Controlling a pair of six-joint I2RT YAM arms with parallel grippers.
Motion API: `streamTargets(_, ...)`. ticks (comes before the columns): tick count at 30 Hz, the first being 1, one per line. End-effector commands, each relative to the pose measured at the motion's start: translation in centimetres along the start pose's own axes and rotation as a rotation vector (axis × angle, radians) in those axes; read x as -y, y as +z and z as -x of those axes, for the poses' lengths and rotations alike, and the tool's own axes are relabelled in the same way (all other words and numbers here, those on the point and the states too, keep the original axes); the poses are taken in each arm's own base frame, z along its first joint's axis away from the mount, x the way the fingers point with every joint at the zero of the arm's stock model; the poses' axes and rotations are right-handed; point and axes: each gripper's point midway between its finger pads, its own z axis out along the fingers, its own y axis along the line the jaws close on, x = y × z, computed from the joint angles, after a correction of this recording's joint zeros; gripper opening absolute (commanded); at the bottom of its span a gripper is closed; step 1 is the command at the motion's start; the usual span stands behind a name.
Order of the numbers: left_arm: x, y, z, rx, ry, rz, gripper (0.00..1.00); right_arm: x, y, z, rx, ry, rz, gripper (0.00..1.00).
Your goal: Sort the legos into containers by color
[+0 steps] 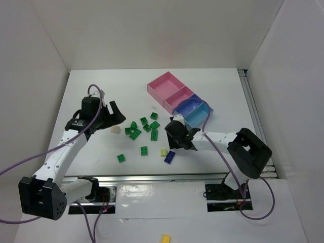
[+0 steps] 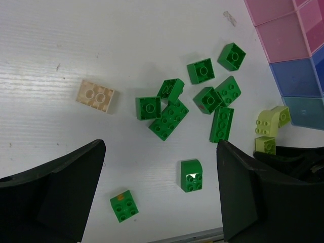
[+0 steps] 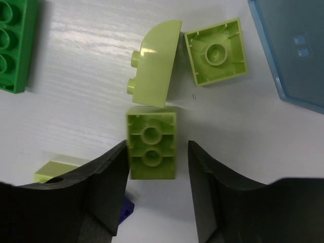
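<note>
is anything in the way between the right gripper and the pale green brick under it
Nothing visible. The right gripper straddles the pale green brick with nothing else inside its jaws. The curved brick and the square brick lie just past it, clear of them.

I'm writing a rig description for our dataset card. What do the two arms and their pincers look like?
The left arm and right arm are alike: white links, bulky black joint housings, a thin purple cable looping alongside. The left pincer and right pincer are black, with two broad, wedge-shaped fingers.
</note>
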Motion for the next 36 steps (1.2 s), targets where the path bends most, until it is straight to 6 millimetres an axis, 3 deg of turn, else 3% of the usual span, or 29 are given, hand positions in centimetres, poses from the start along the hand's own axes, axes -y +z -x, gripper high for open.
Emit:
streamTargets(1, 0.1, 0.2, -0.3, -0.013, 0.001, -0.006, 0.93, -1.5, 0.0, 3.7, 0.105, 0.024, 0.035, 0.54)
streamTargets(6, -0.1, -0.1, 0.4, 0.005, 0.012, 0.013, 0.93, -1.3, -2.2, 6.0, 0.161, 0.035, 0.033, 0.34)
streamTargets(11, 0.0, -0.3, 0.5, 0.013, 0.013, 0.008, 0.94, 0.5, -6.7, 9.0, 0.273, 0.095, -0.003, 0.34)
streamTargets(14, -0.3, 0.1, 0.0, -0.005, 0.012, 0.017, 0.94, 3.2, -8.1, 11.2, 0.334, 0.157, -0.047, 0.34)
streamTargets(17, -1.6, 1.1, -0.8, -0.042, -0.001, 0.085, 0.94, 5.9, -8.2, 13.6, 0.364, 0.229, -0.074, 0.34)
streamTargets(22, -1.8, 1.4, -1.1, -0.079, -0.003, 0.104, 0.95, 9.7, -5.7, 15.7, 0.342, 0.288, -0.172, 0.34)
streamTargets(23, -1.8, 1.4, -1.1, -0.079, -0.003, 0.104, 0.95, 10.0, -4.8, 15.8, 0.333, 0.292, -0.183, 0.38)
streamTargets(24, -1.8, 1.4, -1.1, -0.079, -0.003, 0.104, 0.95, 10.1, -4.5, 16.0, 0.328, 0.298, -0.182, 0.49)
streamTargets(25, -1.6, 1.4, -1.1, -0.083, -0.003, 0.096, 0.95, 10.1, -4.8, 17.1, 0.347, 0.295, -0.185, 0.73)
streamTargets(27, -1.6, 1.4, -1.1, -0.083, -0.003, 0.096, 0.95, 10.4, -5.4, 17.8, 0.361, 0.3, -0.204, 0.85)
streamTargets(31, -1.5, 1.4, -1.2, -0.088, -0.004, 0.087, 0.95, 8.3, -8.1, 18.0, 0.423, 0.274, -0.162, 0.82)
streamTargets(36, -1.5, 2.2, -2.1, -0.131, -0.028, 0.086, 0.95, 3.2, -8.6, 14.5, 0.394, 0.189, -0.072, 0.71)
